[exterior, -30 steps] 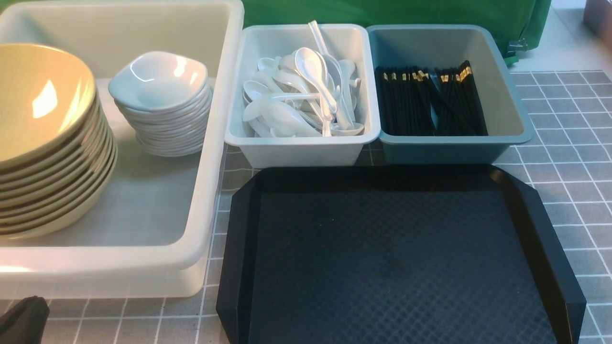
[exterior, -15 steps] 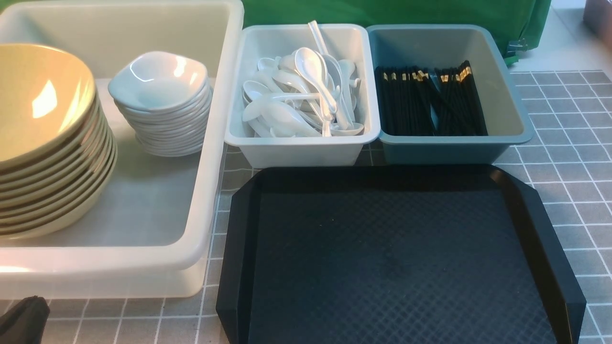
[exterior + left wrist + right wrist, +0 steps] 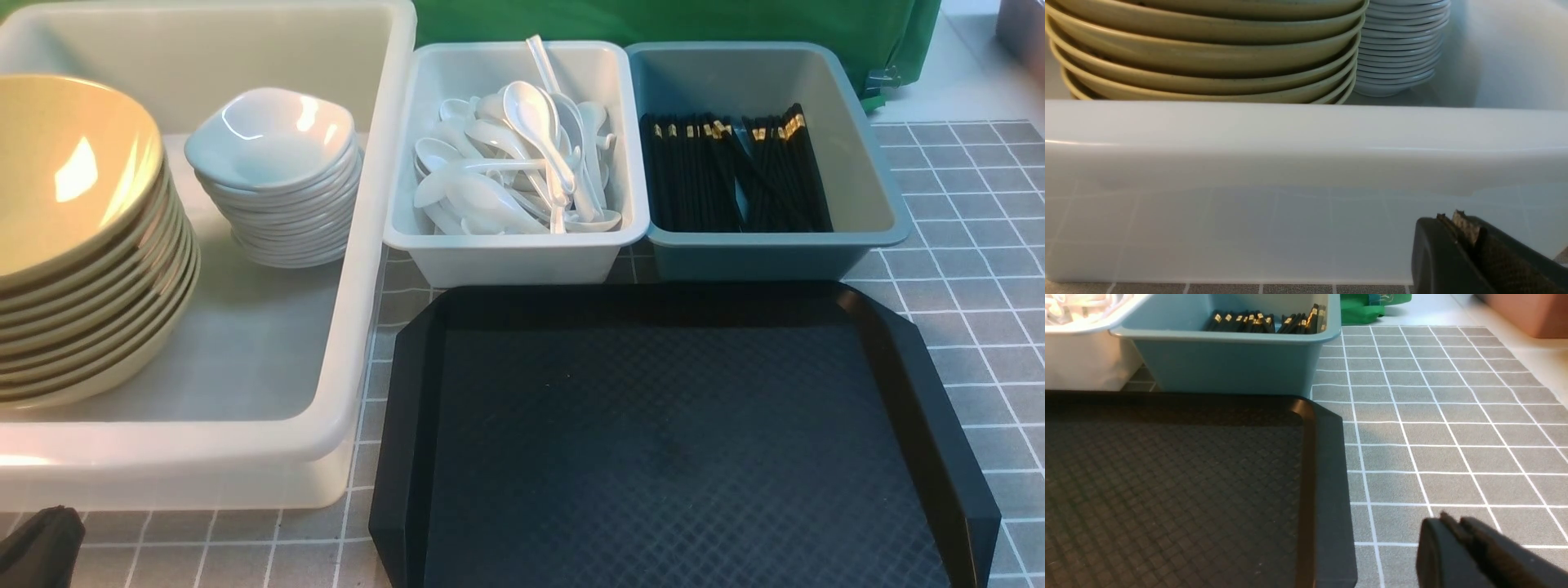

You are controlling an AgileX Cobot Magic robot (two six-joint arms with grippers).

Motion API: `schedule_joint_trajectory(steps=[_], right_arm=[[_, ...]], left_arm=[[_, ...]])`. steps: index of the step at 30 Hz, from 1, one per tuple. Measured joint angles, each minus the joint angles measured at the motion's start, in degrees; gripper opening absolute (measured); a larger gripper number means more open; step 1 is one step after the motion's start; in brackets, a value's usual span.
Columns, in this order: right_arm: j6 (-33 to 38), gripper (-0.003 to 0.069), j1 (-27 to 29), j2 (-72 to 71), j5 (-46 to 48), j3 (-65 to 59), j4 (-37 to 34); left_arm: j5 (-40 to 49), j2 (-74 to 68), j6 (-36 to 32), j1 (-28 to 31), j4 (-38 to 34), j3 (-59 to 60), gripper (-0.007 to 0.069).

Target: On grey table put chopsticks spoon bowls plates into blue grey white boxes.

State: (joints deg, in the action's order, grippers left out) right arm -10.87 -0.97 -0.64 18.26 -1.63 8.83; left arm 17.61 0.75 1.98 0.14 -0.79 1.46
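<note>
A grey desk (image 3: 963, 269) covered in a white grid pattern carries three boxes and a tray. Largest is the translucent white plastic box (image 3: 359, 269) on the robot's left, holding a tilted stack of yellow-green round plates (image 3: 77, 237) and, beside it, a stack of small white bowls (image 3: 277, 175). Nearest the robot lies a wide black textured plastic tray (image 3: 922, 392), with nothing on it. Behind the tray stand two smaller boxes, touching side by side: a pale grey rectangular box (image 3: 514, 253) heaped with white plastic spoons (image 3: 522, 163), and a blue rectangular box (image 3: 775, 253) with black gold-tipped chopsticks (image 3: 735, 171) lying in a row.

Every piece of tableware in view already sits in a box, so the sorting looks finished or nearly so.

Both arms are low and drawn back. The left end effector (image 3: 1457, 222) is clenched and empty, just outside the white box's near wall. The right end effector (image 3: 1453, 522), near the tray's right edge, has its jaws almost together and grips nothing.
</note>
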Motion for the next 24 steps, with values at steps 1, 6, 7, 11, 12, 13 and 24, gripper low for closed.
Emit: schedule_joint_trajectory(steps=[1, 6, 7, 11, 12, 13, 24], right_arm=[[0.00, 0.0087, 0.00, 0.00, 0.00, 0.00, 0.00], [0.00, 0.0094, 0.00, 0.00, 0.00, 0.00, 0.00], [0.00, 0.0095, 0.00, 0.00, 0.00, 0.00, 0.00], [0.00, 0.0097, 0.00, 0.00, 0.00, 0.00, 0.00], [0.00, 0.0097, 0.00, 0.00, 0.00, 0.00, 0.00], [0.00, 0.0098, 0.00, 0.00, 0.00, 0.00, 0.00], [0.05, 0.0112, 0.00, 0.00, 0.00, 0.00, 0.00]], left_arm=[[0.00, 0.00, 0.00, 0.00, 0.00, 0.00, -0.0011], [0.00, 0.00, 0.00, 0.00, 0.00, 0.00, -0.0011], [0.00, 0.00, 0.00, 0.00, 0.00, 0.00, -0.0011], [0.00, 0.00, 0.05, 0.00, 0.00, 0.00, -0.0011], [0.00, 0.00, 0.05, 0.00, 0.00, 0.00, -0.0011], [0.00, 0.00, 0.05, 0.00, 0.00, 0.00, -0.0011], [0.00, 0.00, 0.09, 0.00, 0.00, 0.00, -0.0011]])
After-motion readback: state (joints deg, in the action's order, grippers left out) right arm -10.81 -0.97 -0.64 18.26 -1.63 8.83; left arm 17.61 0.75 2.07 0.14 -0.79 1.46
